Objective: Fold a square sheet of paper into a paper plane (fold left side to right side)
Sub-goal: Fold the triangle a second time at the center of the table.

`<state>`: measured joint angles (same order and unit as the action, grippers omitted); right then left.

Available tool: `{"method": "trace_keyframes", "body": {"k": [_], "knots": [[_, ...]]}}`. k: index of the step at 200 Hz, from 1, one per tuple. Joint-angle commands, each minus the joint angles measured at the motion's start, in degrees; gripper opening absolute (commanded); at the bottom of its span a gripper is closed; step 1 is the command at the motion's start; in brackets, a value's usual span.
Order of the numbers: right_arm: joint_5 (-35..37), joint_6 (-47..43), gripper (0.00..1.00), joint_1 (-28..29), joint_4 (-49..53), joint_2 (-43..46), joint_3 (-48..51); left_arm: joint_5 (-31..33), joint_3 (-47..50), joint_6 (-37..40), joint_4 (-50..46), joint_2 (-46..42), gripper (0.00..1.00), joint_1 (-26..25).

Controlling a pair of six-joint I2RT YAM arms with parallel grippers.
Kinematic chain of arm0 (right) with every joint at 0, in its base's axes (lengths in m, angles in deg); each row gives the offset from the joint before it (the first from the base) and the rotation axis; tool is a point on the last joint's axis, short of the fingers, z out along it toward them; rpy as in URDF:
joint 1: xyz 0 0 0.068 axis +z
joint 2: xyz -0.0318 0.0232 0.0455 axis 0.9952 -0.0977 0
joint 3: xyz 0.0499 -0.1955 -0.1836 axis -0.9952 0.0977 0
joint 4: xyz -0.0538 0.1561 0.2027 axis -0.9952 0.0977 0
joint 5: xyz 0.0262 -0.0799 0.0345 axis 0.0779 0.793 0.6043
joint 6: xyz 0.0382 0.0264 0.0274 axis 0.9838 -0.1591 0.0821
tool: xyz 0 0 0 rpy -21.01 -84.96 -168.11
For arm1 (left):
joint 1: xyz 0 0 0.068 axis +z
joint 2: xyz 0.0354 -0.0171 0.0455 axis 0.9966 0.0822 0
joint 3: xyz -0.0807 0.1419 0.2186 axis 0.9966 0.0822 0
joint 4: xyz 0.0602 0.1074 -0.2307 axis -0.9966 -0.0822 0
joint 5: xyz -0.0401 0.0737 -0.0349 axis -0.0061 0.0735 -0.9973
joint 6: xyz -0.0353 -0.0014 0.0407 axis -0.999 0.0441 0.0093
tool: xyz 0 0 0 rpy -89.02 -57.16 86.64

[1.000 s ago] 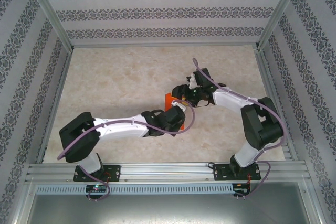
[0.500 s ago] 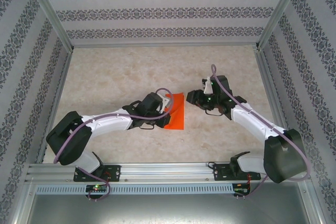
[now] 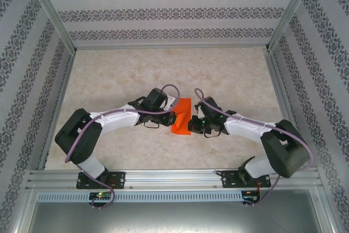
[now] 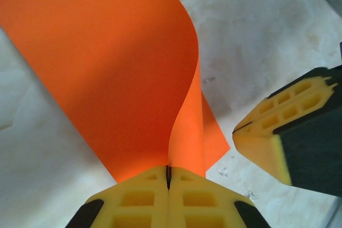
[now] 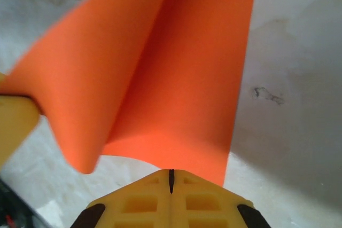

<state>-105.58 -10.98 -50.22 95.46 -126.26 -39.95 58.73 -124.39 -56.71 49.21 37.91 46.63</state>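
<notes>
Folding under way: the square sheet of paper (image 3: 181, 117), centre of the table (image 3: 125, 69), already folded in half, curls over, left gripper (image 4: 168, 173) clamped on it, right gripper (image 5: 171, 175) closed at its edge, hold unclear; later creases pending.

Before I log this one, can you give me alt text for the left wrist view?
The left gripper, shut, pinches the near edge of the orange square sheet of paper, which curls up over a pale marbled table. At right, the shut right gripper has its tip close beside the sheet.
</notes>
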Motion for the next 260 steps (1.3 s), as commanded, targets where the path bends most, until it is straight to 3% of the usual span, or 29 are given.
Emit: {"method": "trace_keyframes", "body": {"k": [1,84,260], "knots": [[4.29,-0.17,0.0,1.39,1.64,-2.68,-1.73,-1.47,-1.65,3.32,-3.98,1.11,0.0,1.11],[4.98,-1.14,0.0,1.88,3.85,-6.22,-2.08,-1.65,-6.7,8.98,-10.56,6.15,0.0,3.11],[7.09,-3.73,0.0,2.21,9.35,-7.89,-4.36,-1.01,-14.53,15.2,-14.88,14.69,0.0,5.17]]}}
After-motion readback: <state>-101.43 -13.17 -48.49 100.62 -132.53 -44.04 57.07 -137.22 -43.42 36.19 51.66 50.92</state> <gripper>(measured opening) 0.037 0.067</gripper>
